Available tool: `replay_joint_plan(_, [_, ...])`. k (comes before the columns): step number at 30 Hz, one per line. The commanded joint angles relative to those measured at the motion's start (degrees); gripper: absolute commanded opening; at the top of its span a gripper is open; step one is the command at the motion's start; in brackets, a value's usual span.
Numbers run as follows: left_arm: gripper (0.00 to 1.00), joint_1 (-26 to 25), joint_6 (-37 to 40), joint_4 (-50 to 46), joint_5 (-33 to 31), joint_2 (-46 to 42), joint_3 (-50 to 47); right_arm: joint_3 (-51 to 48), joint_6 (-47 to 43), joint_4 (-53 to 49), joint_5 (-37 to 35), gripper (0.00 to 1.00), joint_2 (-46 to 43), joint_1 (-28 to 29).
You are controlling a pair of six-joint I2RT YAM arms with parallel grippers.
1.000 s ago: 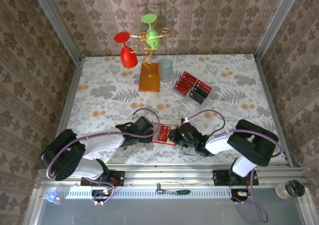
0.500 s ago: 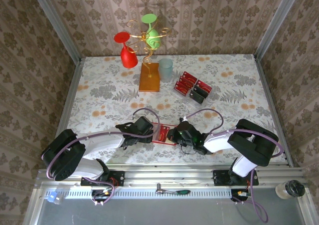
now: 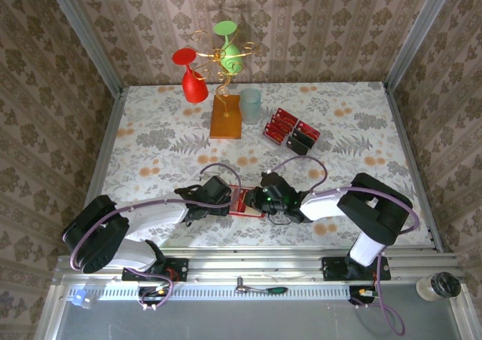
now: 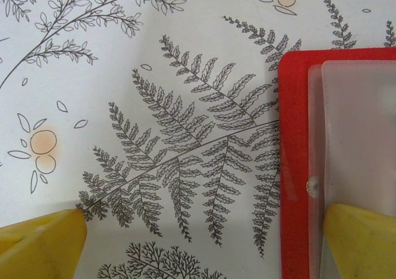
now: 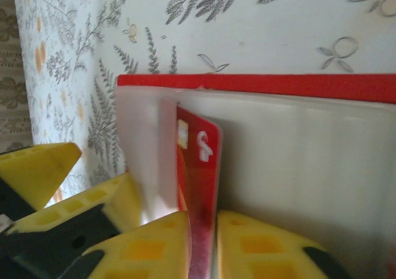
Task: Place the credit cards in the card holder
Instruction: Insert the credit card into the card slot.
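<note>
The card holder lies open on the tablecloth near the front edge, red with pale pockets. My right gripper is at its right side. A red credit card stands between its fingers, far end tucked behind a pale pocket flap. The jaws stand slightly apart, with a thin gap beside the card. My left gripper is wide open at the holder's left edge, one finger over the pocket and the other on the cloth. More credit cards sit in a clear tray at the back.
A wire stand on an orange-brown base holds a red glass and a green glass at the back. A pale cup stands beside it. The metal rail runs under the arm bases.
My right gripper has moved left onto the card holder with the card, and its jaws have eased apart. The left gripper has stayed where it was.
</note>
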State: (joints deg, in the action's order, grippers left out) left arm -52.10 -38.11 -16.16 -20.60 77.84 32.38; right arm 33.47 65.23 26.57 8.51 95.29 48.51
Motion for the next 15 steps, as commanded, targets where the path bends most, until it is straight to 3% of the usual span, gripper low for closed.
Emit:
replay_joint_plan(1, [1.0, -0.3, -1.2, -1.4, 0.1, -1.0, -0.3, 1.4, -4.9, -11.3, 2.5, 0.3, -2.7, -0.5])
replay_joint_plan(8, [1.0, 0.1, -1.5, -1.8, -0.1, -3.5, -0.9, 6.8, -10.3, -23.7, 0.4, 0.31, -6.2, -0.6])
replay_joint_plan(15, [1.0, 0.7, -1.9, -1.7, -0.2, -4.7, -3.3, 11.4, -12.4, -25.4, 0.9, 0.14, -2.9, -0.7])
